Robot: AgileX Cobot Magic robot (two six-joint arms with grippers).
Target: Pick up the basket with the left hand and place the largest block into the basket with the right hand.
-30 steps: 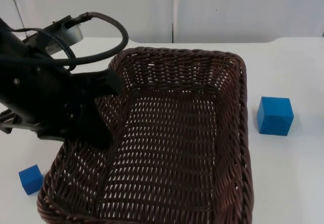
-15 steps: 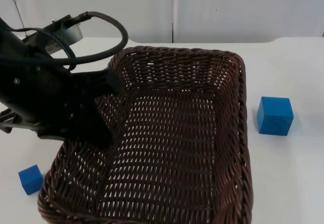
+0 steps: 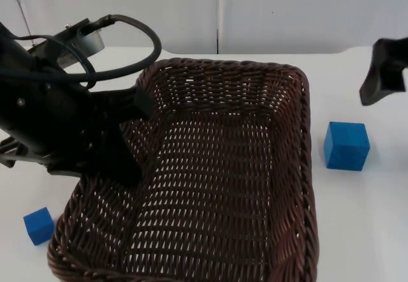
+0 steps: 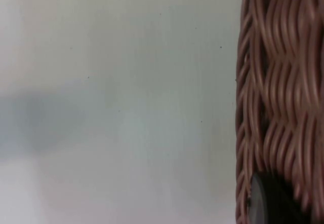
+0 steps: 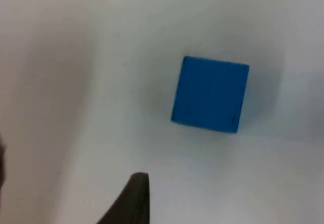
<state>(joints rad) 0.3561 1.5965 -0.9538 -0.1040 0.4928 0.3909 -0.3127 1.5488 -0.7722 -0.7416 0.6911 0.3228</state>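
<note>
Now left gripper (image 3: 131, 113) jaws clamp basket (image 3: 210, 173) rim.

Open counter around the large block, basket wall to its left

The large blue block (image 3: 346, 145) stands alone on the white counter (image 3: 363, 224), bare surface on its near, far and right sides; the wicker basket (image 3: 210, 173) rises just beside it on the left. The right gripper (image 3: 382, 71) hangs above and behind the block. The basket's hollow is open from above; the left arm (image 3: 57, 129) crowds its left rim.
</note>
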